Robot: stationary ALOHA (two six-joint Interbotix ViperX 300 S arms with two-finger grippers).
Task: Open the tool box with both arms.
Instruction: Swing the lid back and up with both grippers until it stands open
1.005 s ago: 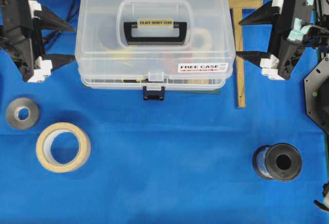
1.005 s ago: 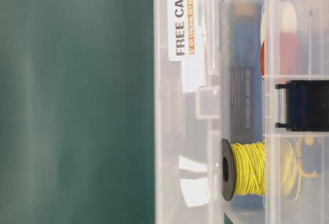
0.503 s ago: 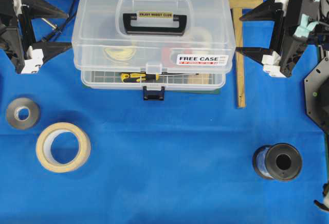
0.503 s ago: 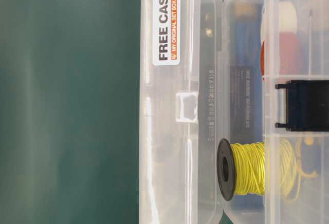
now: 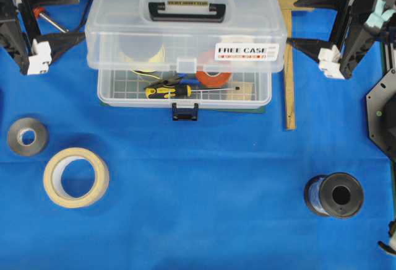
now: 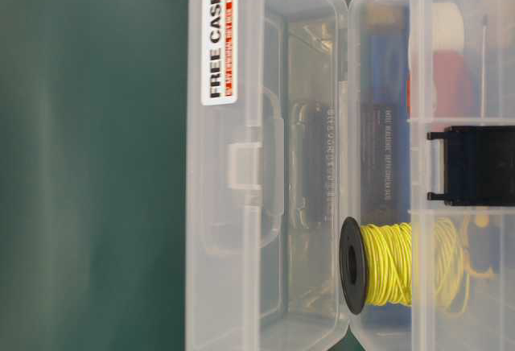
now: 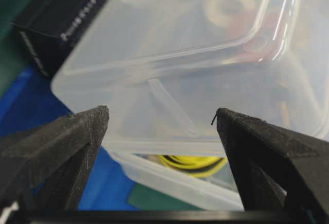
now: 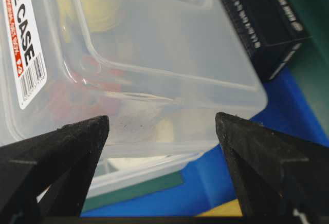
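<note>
Overhead view: I saw the tool box [image 5: 185, 41] at 12 o'clock, its lid raised higher than a second before; left gripper [image 5: 65, 16] and right gripper [image 5: 303, 21] spread wide, flanking it.

From table level I see the tool box [image 6: 338, 166] turned sideways in the picture, its clear lid [image 6: 265, 158] swung apart from the base [image 6: 382, 61]. The FREE CASE sticker [image 6: 220, 35] sits on the lid. Inside the base lies a spool of yellow wire [image 6: 386, 264], with the black latch [image 6: 475, 166] just beside it
</note>
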